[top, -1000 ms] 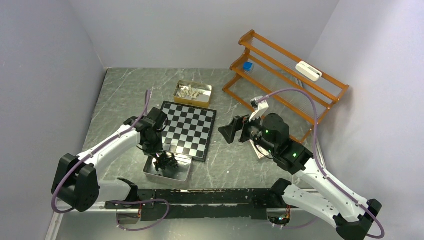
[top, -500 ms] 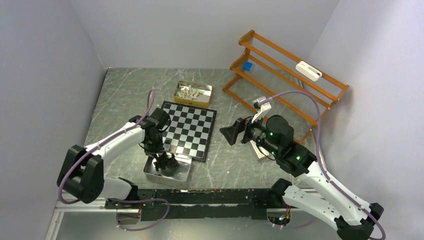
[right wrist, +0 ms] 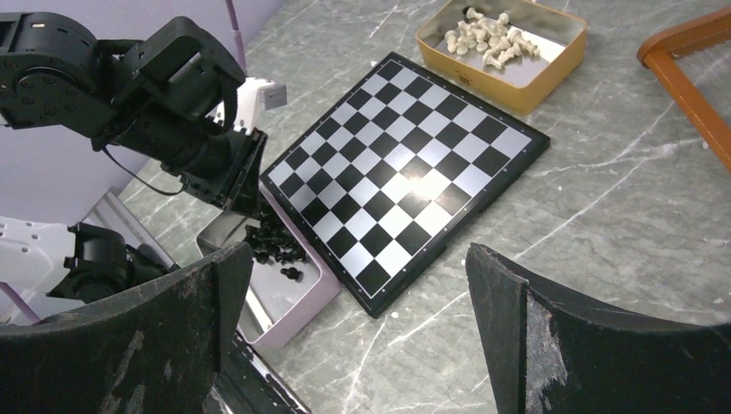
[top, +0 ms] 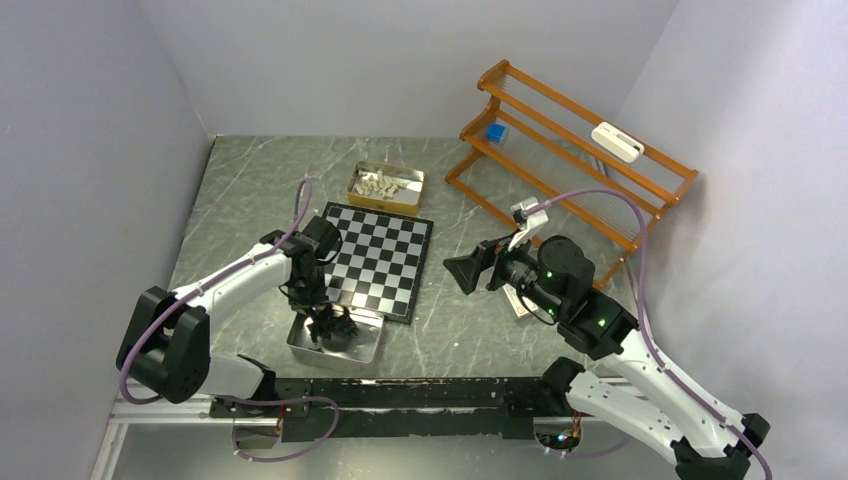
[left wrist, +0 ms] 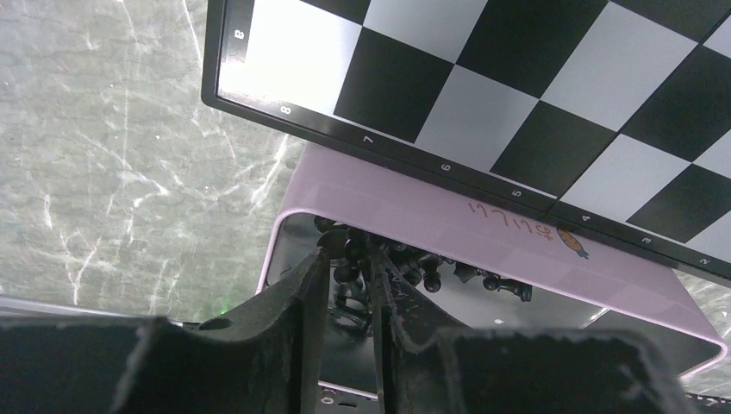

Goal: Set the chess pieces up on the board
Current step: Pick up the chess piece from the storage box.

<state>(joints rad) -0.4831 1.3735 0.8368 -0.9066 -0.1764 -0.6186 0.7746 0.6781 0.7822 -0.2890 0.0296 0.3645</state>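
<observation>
Board (top: 378, 262): black-and-white chequers, thin black border.
Chess pieces: glossy black set (right wrist: 271, 240) in a silver tray (left wrist: 405, 203) with a lilac-tinted wall; cream set (right wrist: 487, 36) in a gold tin (right wrist: 517, 97).
Table (top: 250, 190): grey-green marble, white veins.
Rack (top: 560, 110): orange, holding a blue block (top: 494, 131).

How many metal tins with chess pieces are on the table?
2. A gold tin of cream-white pieces lies beyond the chessboard's far edge; a silver tin of black pieces lies at its near edge, where the left gripper reaches in.
</observation>
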